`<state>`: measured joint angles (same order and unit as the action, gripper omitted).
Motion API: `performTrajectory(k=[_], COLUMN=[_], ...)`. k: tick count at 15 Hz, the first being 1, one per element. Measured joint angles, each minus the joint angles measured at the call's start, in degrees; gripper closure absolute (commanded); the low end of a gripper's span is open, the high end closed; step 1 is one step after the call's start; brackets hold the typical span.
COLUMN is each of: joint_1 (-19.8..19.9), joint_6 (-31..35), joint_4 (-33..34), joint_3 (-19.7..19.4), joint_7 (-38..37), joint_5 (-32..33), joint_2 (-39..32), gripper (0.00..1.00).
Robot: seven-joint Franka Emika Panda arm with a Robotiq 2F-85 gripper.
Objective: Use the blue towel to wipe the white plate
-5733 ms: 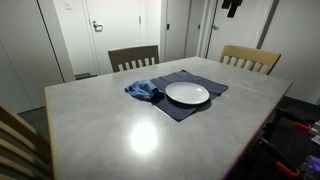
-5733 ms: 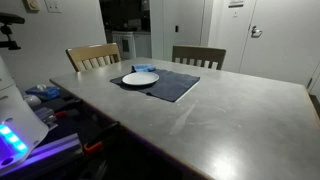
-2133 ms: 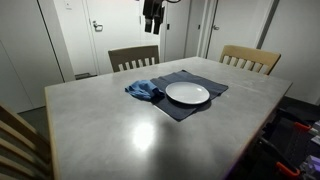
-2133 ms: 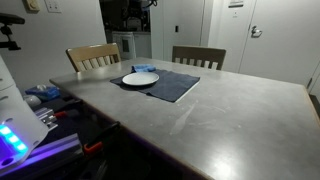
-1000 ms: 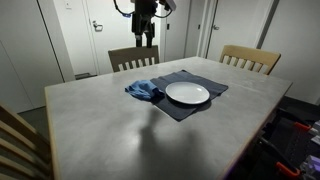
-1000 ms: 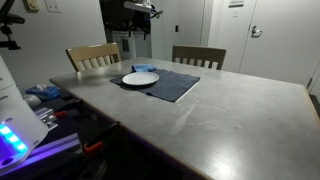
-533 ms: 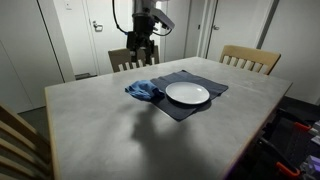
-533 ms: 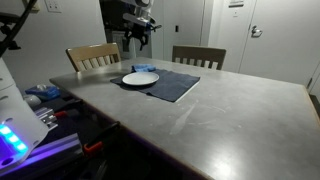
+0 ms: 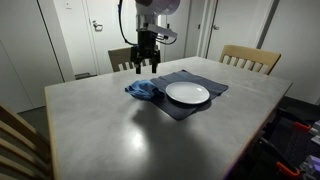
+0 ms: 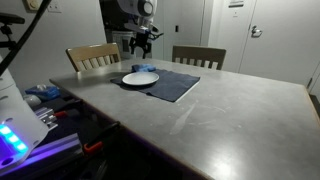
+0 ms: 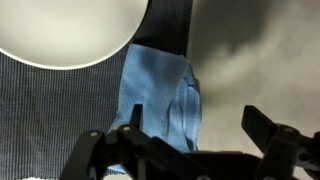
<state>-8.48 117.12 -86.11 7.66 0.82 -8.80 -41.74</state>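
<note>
- The arm (image 9: 150,20) reaches down from above with its jaws pointing at the worktop (image 9: 120,135).
- The jaws are spread wide and grip nothing.
- In both exterior views they hang in the air over the blue towel (image 9: 143,91), clear of the cloth.
- The blue towel lies bunched and wrinkled on the worktop, at the edge of a dark placemat (image 9: 180,110).
- In the wrist view, part of the towel (image 11: 160,95) rests on the ribbed placemat (image 11: 50,120) and part reaches the bare grey worktop (image 11: 260,60).
- In that same view the two dark fingers (image 11: 262,125) stand either side of the towel's lower end, with the cloth nearer one finger than the other.
- The white plate (image 9: 187,93) sits flat on the placemat, just beside the towel.
- Whether the plate's rim (image 11: 70,30) touches the cloth cannot be told.
- In an exterior view the towel (image 10: 146,68) shows as a small blue patch just behind the plate (image 10: 140,78).
- Two wooden chairs (image 10: 92,56) (image 10: 198,57) stand at the worktop's far side.
</note>
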Motion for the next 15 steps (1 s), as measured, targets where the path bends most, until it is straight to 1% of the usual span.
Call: performTrajectory(k=[4, 8, 14, 15], joint_1=[-0.38, -0.54, -0.52, -0.52], joint_6=[-0.58, -0.6, -0.23, -0.2], joint_4=[0.19, 1.43, 3.98, 4.29], joint_3=[-0.27, -0.57, -0.67, -0.63], joint_7=[-5.18, -8.48, -7.7, -7.4], joint_5=[0.2, 0.18, 0.15, 0.14], joint_2=[-1.66, -3.97, -7.25, -7.49], gripper=[0.0, 0.0, 0.0, 0.16])
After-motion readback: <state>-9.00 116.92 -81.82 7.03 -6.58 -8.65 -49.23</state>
